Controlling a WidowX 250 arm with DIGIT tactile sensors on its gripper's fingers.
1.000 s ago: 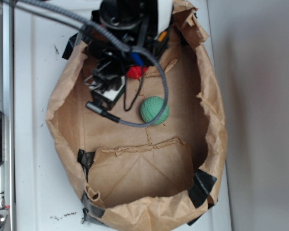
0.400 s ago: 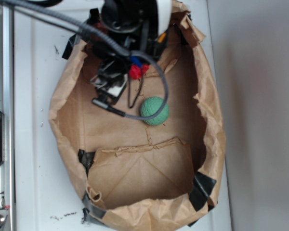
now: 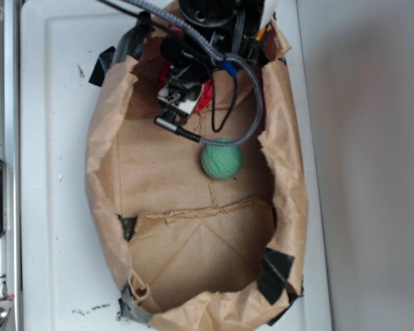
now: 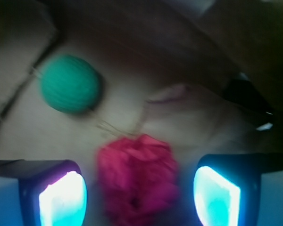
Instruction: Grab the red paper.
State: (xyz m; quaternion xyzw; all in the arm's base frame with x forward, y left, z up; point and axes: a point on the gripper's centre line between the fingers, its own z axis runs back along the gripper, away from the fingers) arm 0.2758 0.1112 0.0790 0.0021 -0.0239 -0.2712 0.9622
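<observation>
The red paper (image 4: pixel 137 181), a wrinkled wad, lies on the floor of the brown paper bag (image 3: pixel 159 172), between the two lit fingers (image 4: pixel 61 197) of my gripper (image 4: pixel 139 197). The gripper is open, with a gap on each side of the wad. In the exterior view the gripper (image 3: pixel 186 89) is at the far end of the bag. There only slivers of the red paper (image 3: pixel 205 96) show beside the arm.
A green textured ball (image 3: pixel 221 159) rests mid-bag, just nearer than the gripper; it is also in the wrist view, ball (image 4: pixel 70 84) upper left. A grey cable (image 3: pixel 252 103) loops over the bag. Crumpled bag walls (image 3: pixel 286 165) rise on both sides. White table (image 3: pixel 55 138) surrounds it.
The arm has moved toward the far end of the bag. The bag's walls have shifted and drawn inward. The green ball stays put.
</observation>
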